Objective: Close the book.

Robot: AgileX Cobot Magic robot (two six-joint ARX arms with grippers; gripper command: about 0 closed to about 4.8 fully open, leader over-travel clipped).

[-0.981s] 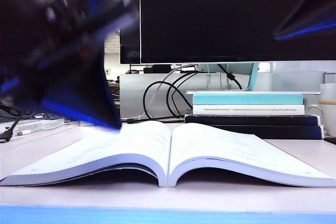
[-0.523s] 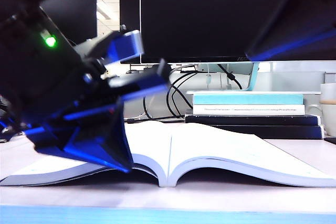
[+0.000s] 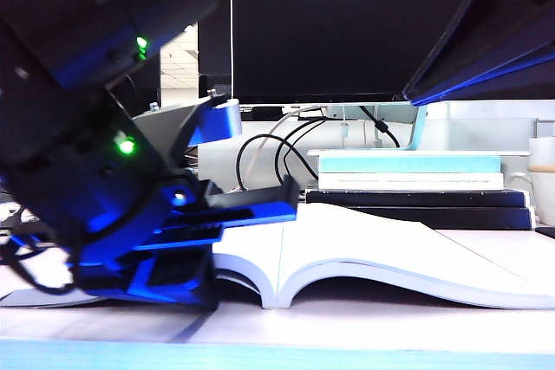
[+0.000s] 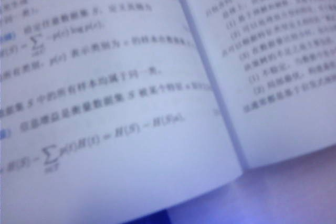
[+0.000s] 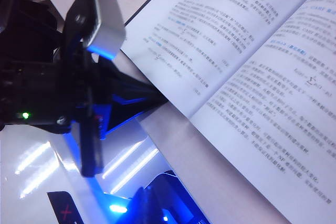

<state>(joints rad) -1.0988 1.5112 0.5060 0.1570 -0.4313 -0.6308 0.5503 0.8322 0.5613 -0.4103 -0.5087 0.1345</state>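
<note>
Left tool [image 3: 290,201] sits low over the left-hand page of the thick open book with white printed pages [image 3: 364,244], one black finger [image 3: 247,199] reaching toward the spine; it's clenched shut. Right tool [image 5: 157,203] hangs up high on the right, clenched shut too. Book lies flat and wide open mid pale bench [image 3: 364,322], formulas across both pages.

**An office desk**

This looks like an office. A large dark monitor [image 3: 390,28] stands at the back of a pale desk [image 3: 347,322], with black cables [image 3: 277,158] trailing beneath it. Just right of the monitor's stand lies a stack of books [image 3: 416,188], and a white mug [image 3: 542,184] sits beside that. Left of the monitor, ceiling light panels [image 3: 186,36] show.
</note>
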